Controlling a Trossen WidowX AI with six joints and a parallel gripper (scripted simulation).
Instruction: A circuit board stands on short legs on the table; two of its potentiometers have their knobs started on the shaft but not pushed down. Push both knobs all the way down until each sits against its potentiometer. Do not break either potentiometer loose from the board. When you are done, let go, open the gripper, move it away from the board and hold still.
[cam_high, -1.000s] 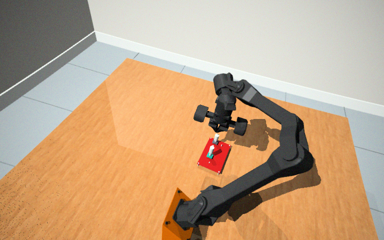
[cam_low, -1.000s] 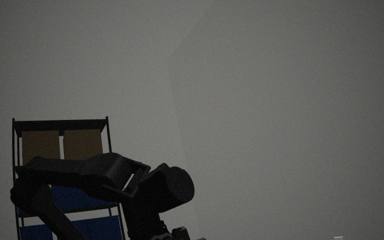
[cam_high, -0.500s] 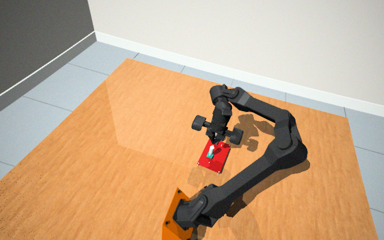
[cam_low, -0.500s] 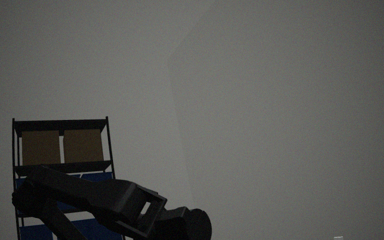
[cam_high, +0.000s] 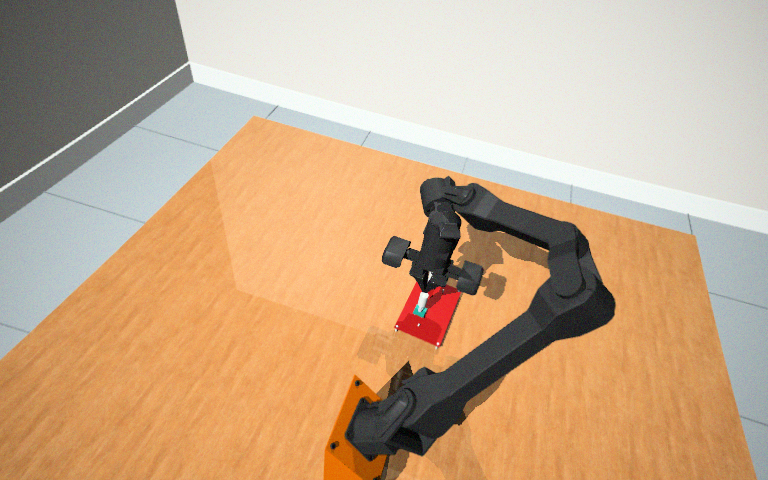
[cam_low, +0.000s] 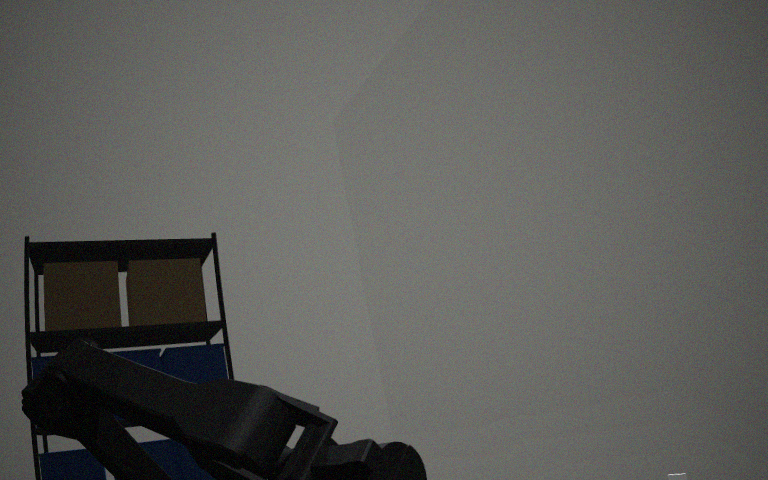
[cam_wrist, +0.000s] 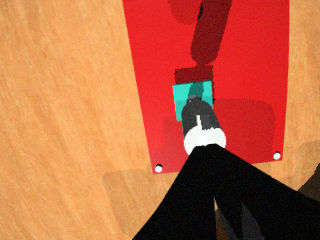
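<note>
Tool (cam_wrist: 208, 154), fingers together, points down onto knob (cam_wrist: 203, 135).

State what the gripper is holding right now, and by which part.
Nothing is held. The gripper is shut, its closed tips at the top of the white knob on the teal potentiometer, not clamped around it.

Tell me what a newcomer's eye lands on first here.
The red board at the middle of the wooden table, and the black arm bent over it. The gripper, jaws shut and empty, sits atop the white knob on the teal part.
</note>
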